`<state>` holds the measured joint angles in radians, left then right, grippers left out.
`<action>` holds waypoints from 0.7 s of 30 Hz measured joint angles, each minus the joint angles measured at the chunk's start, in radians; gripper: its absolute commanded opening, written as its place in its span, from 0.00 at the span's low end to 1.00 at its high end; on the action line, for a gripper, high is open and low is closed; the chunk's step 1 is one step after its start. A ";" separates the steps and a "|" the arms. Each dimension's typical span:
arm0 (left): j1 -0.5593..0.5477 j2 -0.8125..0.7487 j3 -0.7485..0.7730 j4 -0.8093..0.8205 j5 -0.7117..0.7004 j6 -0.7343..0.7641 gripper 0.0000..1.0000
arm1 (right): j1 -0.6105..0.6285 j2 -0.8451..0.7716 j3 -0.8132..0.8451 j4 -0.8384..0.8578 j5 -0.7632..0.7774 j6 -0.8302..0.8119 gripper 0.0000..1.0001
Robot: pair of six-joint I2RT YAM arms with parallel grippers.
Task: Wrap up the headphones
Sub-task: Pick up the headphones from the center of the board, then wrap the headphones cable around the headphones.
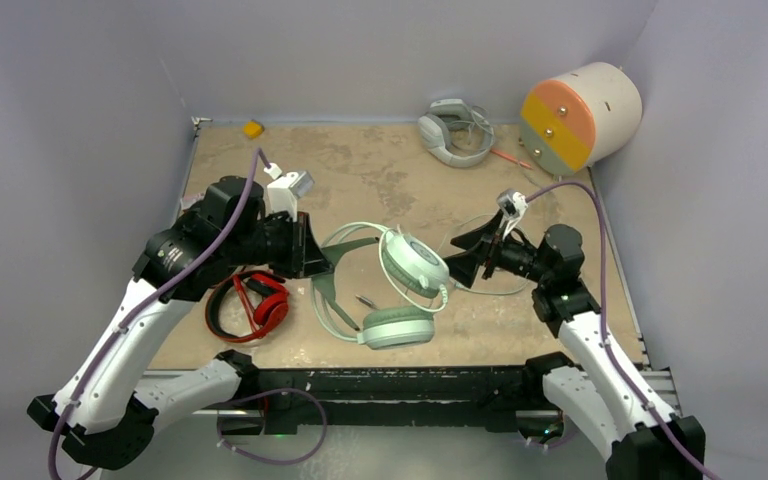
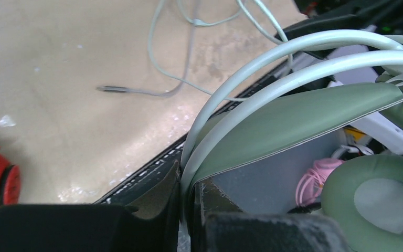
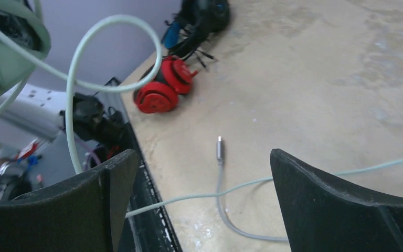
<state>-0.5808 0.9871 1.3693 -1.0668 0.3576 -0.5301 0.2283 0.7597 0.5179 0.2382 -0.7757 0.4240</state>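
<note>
Left pincer [image 2: 185,210] is clamped on my mint headset's [image 1: 412,262] headband [image 2: 294,118], centre of the top view. Right pincer [image 3: 203,157] is spread wide and empty over the loose cable [image 3: 189,197]. Judgement: pinch the cable low, wind it snugly round the band. Cylinder [image 1: 580,115], upper right: closed, contents unseen.

Open room is left across the far middle of the worn tan tabletop [image 1: 380,180], while the near centre is blocked by the pale mint-green over-ear headset [image 1: 405,290] and its loose thin cable [image 3: 70,115], the near left by the red-and-black headset [image 1: 256,306], and the far right by the grey-white headset [image 1: 455,132] and the orange-faced white drum [image 1: 580,115].
</note>
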 measured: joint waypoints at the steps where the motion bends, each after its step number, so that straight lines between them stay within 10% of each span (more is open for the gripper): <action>1: 0.000 -0.003 0.000 0.009 0.025 0.000 0.00 | 0.001 0.023 -0.008 0.062 -0.047 0.018 0.99; 21: 0.000 -0.017 -0.009 0.127 0.246 0.000 0.00 | 0.041 0.016 -0.145 0.627 -0.320 0.276 0.87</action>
<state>-0.5808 0.9703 1.3605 -0.9394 0.6033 -0.5297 0.2695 0.7761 0.3733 0.8650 -1.0954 0.7002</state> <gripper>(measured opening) 0.049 0.894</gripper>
